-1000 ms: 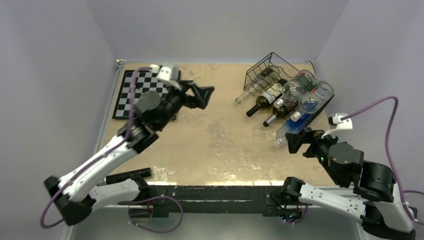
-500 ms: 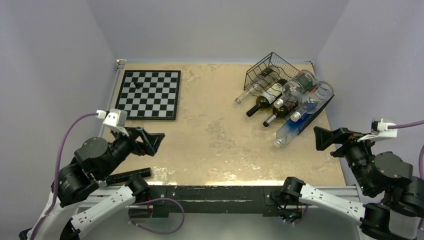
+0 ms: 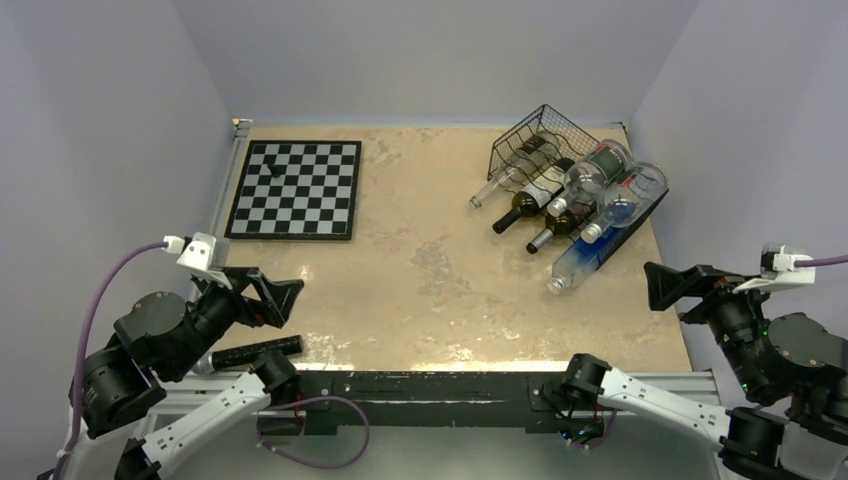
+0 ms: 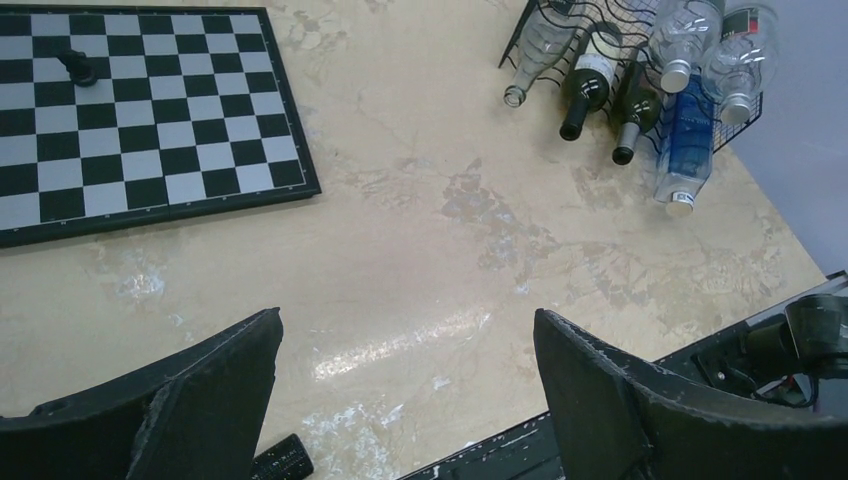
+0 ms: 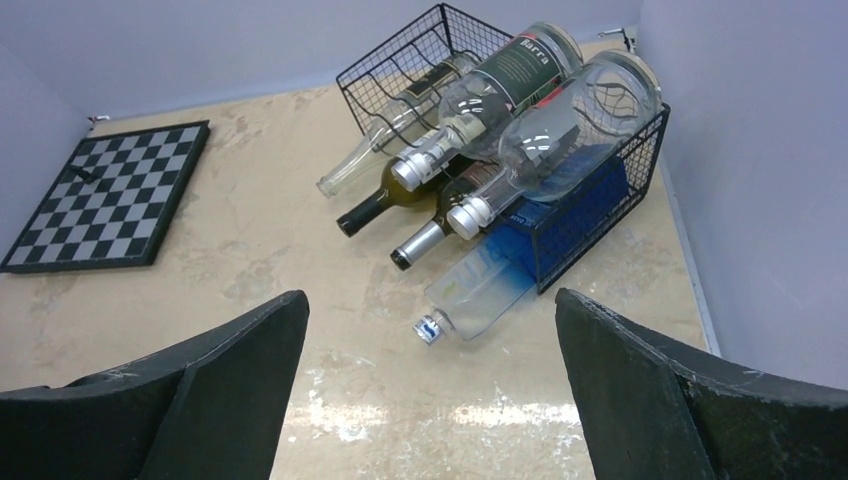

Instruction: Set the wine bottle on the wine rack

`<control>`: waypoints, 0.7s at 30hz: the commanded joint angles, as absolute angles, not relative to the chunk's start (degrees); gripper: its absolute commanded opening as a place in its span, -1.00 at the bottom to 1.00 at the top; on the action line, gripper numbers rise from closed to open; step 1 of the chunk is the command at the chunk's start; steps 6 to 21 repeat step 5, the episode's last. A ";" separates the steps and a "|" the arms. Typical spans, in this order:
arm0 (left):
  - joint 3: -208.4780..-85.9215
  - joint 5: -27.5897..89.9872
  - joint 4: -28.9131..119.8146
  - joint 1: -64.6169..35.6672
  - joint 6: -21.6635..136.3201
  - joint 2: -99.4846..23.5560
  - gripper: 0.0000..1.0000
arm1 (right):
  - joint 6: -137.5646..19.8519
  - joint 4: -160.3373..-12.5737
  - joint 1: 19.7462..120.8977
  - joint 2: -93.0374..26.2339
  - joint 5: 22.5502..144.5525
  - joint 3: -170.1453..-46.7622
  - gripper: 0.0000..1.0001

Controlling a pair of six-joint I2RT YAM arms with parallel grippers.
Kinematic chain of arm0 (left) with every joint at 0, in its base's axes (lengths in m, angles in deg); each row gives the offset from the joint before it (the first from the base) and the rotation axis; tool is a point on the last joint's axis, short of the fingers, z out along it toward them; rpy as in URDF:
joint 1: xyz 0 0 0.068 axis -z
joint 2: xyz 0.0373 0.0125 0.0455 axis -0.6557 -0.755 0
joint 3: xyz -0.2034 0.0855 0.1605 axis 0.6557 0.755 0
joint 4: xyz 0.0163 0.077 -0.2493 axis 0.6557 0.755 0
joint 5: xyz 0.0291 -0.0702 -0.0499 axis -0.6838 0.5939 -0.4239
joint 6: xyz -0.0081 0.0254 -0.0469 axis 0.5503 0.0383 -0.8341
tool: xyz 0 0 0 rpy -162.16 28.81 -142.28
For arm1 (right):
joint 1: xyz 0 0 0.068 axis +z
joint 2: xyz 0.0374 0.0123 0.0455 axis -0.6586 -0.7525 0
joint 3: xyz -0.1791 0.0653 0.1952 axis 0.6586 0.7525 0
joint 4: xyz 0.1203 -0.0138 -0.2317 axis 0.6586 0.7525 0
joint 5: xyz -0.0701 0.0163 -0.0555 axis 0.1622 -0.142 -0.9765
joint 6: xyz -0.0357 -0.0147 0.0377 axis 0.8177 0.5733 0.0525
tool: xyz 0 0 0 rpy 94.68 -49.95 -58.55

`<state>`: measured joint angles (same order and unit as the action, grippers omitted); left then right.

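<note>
The black wire wine rack (image 3: 545, 128) stands at the back right of the table and also shows in the right wrist view (image 5: 420, 50). Several bottles lie in it with necks pointing out: dark wine bottles (image 3: 522, 207), clear bottles on top (image 3: 640, 185), and a blue-tinted clear bottle (image 3: 585, 255) at the near end, its cap resting on the table (image 5: 430, 326). My left gripper (image 3: 272, 298) is open and empty near the table's front left (image 4: 407, 320). My right gripper (image 3: 668, 283) is open and empty at the front right, apart from the bottles (image 5: 430, 300).
A chessboard (image 3: 295, 188) lies at the back left with one black piece (image 3: 268, 168) on it. A black cylinder (image 3: 257, 350) lies at the front left edge beside the black front rail (image 3: 440, 385). Walls close in left, back and right.
Both arms have drawn back toward their bases. The left gripper came from right of the chessboard to the front left; the right gripper left the blue-tinted bottle's neck and moved right.
</note>
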<state>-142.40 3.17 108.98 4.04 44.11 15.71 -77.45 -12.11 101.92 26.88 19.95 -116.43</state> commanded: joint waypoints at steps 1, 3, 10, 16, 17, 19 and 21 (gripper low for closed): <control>-144.38 3.23 107.92 4.08 46.66 16.54 0.98 | -78.19 -10.95 103.53 29.22 20.17 -117.58 0.97; -144.14 4.10 107.42 4.11 46.95 16.92 0.99 | -77.86 -11.27 103.51 29.10 20.42 -117.45 0.97; -144.07 4.55 106.73 4.05 47.10 17.40 0.98 | -77.71 -11.17 103.51 28.82 20.49 -117.61 0.97; -144.07 4.55 106.73 4.05 47.10 17.40 0.98 | -77.71 -11.17 103.51 28.82 20.49 -117.61 0.97; -144.07 4.55 106.73 4.05 47.10 17.40 0.98 | -77.71 -11.17 103.51 28.82 20.49 -117.61 0.97; -144.07 4.55 106.73 4.05 47.10 17.40 0.98 | -77.71 -11.17 103.51 28.82 20.49 -117.61 0.97; -144.07 4.55 106.73 4.05 47.10 17.40 0.98 | -77.71 -11.17 103.51 28.82 20.49 -117.61 0.97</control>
